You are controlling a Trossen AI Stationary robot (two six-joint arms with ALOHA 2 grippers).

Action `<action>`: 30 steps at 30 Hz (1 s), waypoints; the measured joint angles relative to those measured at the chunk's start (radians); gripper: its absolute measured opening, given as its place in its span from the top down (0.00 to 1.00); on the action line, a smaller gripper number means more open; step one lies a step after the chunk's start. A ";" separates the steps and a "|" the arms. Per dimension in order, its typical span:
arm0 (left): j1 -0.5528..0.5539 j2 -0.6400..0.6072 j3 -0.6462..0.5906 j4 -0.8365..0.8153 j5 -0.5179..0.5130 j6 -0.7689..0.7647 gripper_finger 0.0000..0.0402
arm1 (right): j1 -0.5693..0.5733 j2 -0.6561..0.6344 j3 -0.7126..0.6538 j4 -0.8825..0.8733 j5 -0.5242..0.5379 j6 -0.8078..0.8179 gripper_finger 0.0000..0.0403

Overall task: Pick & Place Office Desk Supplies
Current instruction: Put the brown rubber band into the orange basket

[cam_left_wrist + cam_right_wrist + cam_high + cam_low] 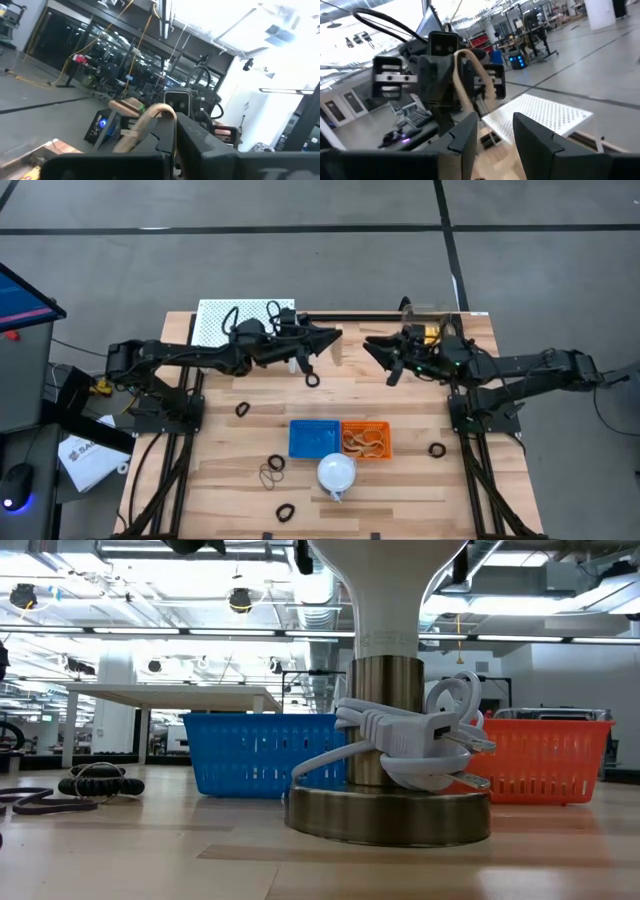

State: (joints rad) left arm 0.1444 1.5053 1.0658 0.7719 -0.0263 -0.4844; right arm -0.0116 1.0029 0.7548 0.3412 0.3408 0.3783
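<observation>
A thin tan rubber band (149,120) is held up in the air over the far middle of the table by my left gripper (333,336), which is shut on it. My right gripper (372,346) faces it from the right, raised and open, with nothing between its fingers (466,136). In the right wrist view the band (468,75) curves out of the left gripper just beyond my open fingers. On the table below lie black rings (312,379), (242,409) and loose bands (270,476). The orange bin (366,440) holds several tan bands. My left gripper pinches the tan rubber band between its two shut fingers, with a loop (159,111) standing out past the fingertips. The fingers point roughly level toward the table's right. The band is lifted clear of the table and arches above the fingers.
A blue bin (313,438) stands beside the orange one at the table's middle. A white dome lamp (337,472) with its cord (420,735) sits just in front of them. A white perforated board (245,320) lies far left. More black rings (435,449), (285,510) lie near the front.
</observation>
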 joint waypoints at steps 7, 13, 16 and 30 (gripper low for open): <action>0.000 -0.005 0.004 -0.003 0.001 0.000 0.99 | -0.023 0.154 0.140 -0.002 -0.042 -0.047 0.70; 0.000 -0.006 0.004 -0.005 0.001 0.000 0.99 | -0.044 0.273 0.253 -0.005 -0.138 -0.049 0.69; -0.005 -0.006 0.004 -0.003 0.001 -0.012 0.99 | -0.044 0.320 0.298 -0.019 -0.138 -0.050 0.69; -0.012 -0.024 0.002 -0.011 0.010 -0.015 0.99 | -0.048 0.343 0.357 -0.132 -0.135 -0.074 0.97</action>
State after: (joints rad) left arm 0.1326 1.4817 1.0676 0.7609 -0.0159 -0.4992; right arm -0.0599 1.3460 1.1117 0.2093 0.2062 0.3038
